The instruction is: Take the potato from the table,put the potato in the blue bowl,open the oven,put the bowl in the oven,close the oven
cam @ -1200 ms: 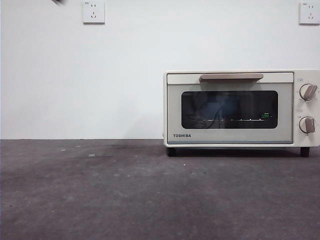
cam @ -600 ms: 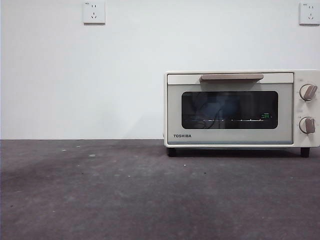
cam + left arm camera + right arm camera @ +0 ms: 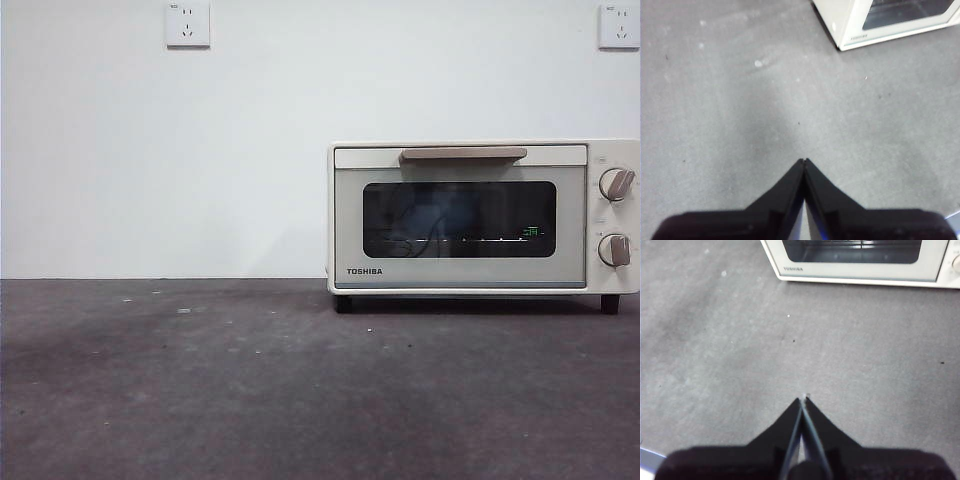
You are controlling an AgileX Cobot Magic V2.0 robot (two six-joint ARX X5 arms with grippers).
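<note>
From the front, the oven (image 3: 483, 218) stands on the counter (image 3: 200, 380) at the right side, against the white wall, with its door shut and its bar handle (image 3: 463, 154) across the top. Behind the dark glass there is a dim bluish shape, and it may be the bowl, but the glass is too dark to be sure. No potato and no bowl sit out on the counter here, and no arm shows in this view. In the left wrist view, the left pincer (image 3: 805, 161) has its two black jaws pressed together with nothing between them, and it hangs above bare counter (image 3: 715, 125). The oven's near corner (image 3: 855, 30) lies ahead of it and off to one side, well apart. In the right wrist view, the right pincer (image 3: 803, 400) is closed tight too and holds nothing. The oven's front (image 3: 860, 267) lies straight ahead of it across open counter (image 3: 715, 340), so the right arm looks like the better one to reach the door, if any move is left. The top of the oven is cut off in both wrist views, so the handle is not seen there.
</note>
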